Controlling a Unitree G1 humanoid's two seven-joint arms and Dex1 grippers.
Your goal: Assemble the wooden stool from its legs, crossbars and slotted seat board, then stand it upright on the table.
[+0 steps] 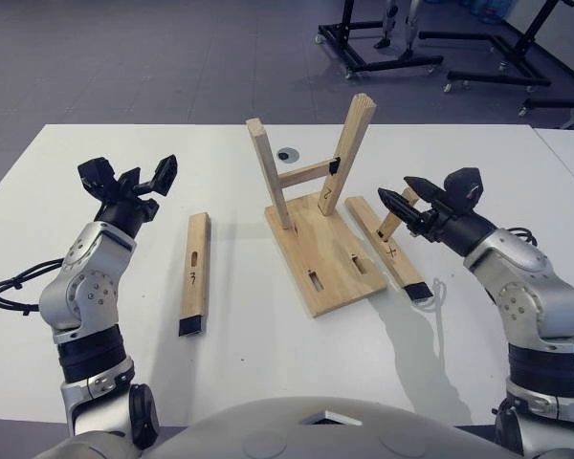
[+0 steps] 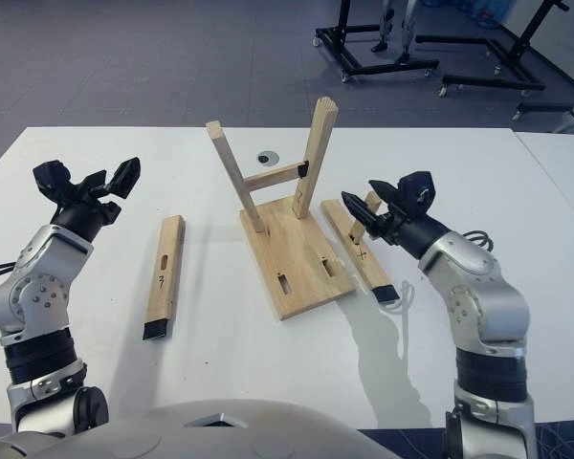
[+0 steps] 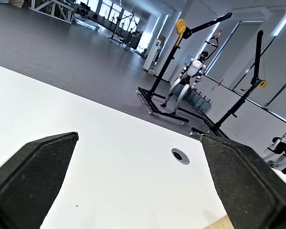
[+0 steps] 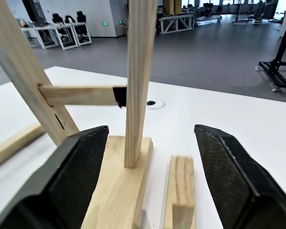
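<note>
The slotted seat board (image 1: pixel 337 277) lies flat mid-table. Two legs (image 1: pixel 270 172) (image 1: pixel 347 153) stand in it, tilted, joined by a crossbar (image 1: pixel 306 174). One loose leg (image 1: pixel 195 273) lies left of the board. Another loose leg (image 1: pixel 390 253) lies along its right side, with a short crossbar (image 1: pixel 396 220) sticking up from it. My left gripper (image 1: pixel 132 172) hovers open over the table's left part, nothing between its fingers (image 3: pixel 33 176). My right gripper (image 1: pixel 394 189) hangs open just right of the taller leg (image 4: pixel 138 81), above the right loose leg (image 4: pixel 181 191).
A round cable hole (image 1: pixel 287 154) sits in the white table (image 1: pixel 268 363) behind the board. Black wheeled stands (image 1: pixel 383 48) are on the floor beyond the far edge. The shadow of my right arm's cable loop (image 1: pixel 432 287) lies by the right loose leg's end.
</note>
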